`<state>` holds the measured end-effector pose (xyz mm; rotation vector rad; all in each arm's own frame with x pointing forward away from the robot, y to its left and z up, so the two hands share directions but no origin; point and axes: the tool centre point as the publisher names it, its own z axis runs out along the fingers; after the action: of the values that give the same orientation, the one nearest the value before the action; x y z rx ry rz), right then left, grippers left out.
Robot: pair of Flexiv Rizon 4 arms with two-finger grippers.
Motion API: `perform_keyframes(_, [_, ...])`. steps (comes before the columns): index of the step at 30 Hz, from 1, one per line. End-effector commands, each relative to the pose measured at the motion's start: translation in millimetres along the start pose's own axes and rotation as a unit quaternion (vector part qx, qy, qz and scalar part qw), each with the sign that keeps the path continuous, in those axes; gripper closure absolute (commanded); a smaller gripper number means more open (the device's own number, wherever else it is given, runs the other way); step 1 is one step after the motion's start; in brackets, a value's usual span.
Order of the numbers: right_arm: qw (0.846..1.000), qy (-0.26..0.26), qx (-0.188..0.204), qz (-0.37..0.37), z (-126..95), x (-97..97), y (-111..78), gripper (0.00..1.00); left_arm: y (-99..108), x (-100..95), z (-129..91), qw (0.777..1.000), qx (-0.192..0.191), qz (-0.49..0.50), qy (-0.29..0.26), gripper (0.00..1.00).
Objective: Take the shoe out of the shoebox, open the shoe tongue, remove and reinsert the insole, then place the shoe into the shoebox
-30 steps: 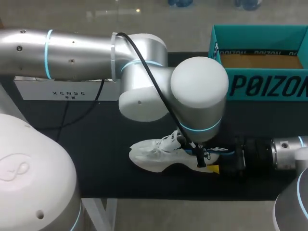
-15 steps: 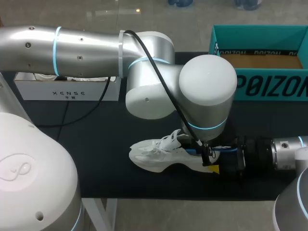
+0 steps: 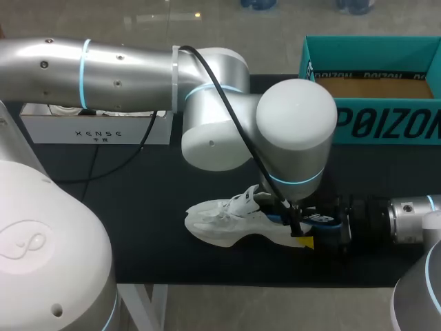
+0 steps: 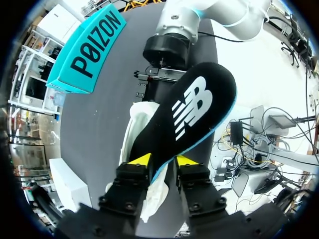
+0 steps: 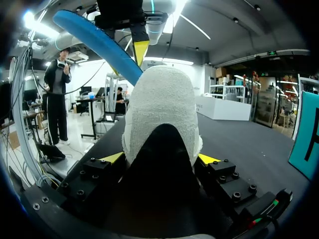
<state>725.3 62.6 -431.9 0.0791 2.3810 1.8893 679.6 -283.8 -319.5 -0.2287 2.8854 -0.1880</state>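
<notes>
On the black mat (image 3: 138,207) the shoe (image 3: 224,224) is seen lying out of the shoebox (image 3: 372,124), so the first step is judged done. Its heel is clamped from both sides by the right gripper (image 5: 160,158). The insole (image 4: 192,112) is pinched near its middle between the yellow tips of the left gripper (image 4: 158,162) and is held raised over the shoe, slanting up from the heel. One end has cleared the opening; whether the other has cannot be told. The tongue stands up just left of the left arm (image 3: 296,131), and it is presumed opened, since the insole is largely out. Removal is thus judged nearly or fully complete. Two steps are left: the insole is to be slid back in and seated, and the shoe is to be returned to the shoebox, which stands well apart at the table's far right.
</notes>
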Motion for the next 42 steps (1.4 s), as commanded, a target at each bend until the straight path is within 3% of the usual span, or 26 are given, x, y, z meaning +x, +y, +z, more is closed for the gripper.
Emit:
perform_keyframes(1, [1.0, 0.0, 0.002, 0.0, 2.1, 0.8, -1.5, 1.0, -3.0, -1.5, 9.1, 1.0, 0.002, -0.001, 0.013, 0.77])
perform_keyframes(25, [1.0, 0.0, 0.002, 0.0, 2.1, 0.8, -1.5, 1.0, -19.0, -16.0, 22.4, 0.999, 0.008, -0.033, 0.011, 0.85])
perform_keyframes(27, [1.0, 0.0, 0.002, 0.0, 2.1, 0.8, -1.5, 1.0, -19.2, -15.3, 24.4, 0.999, 0.007, -0.032, 0.013, 0.88])
perform_keyframes(28, [1.0, 0.0, 0.002, 0.0, 2.1, 0.8, -1.5, 1.0, -19.0, -15.1, 25.3, 0.999, 0.008, -0.031, 0.018, 0.98])
perform_keyframes(31, [1.0, 0.0, 0.002, 0.0, 2.1, 0.8, -1.5, 1.0, -17.6, -16.5, 26.3, 0.999, 0.009, -0.028, 0.032, 1.0])
perform_keyframes(36, [1.0, 0.0, 0.002, 0.0, 2.1, 0.8, -1.5, 1.0, -13.1, -19.4, 8.7, 0.998, 0.017, -0.034, 0.043, 1.0])
perform_keyframes(42, [1.0, 0.0, 0.002, 0.0, 2.1, 0.8, -1.5, 1.0, -25.7, -33.3, -42.3, 0.994, 0.051, -0.06, 0.077, 1.0])
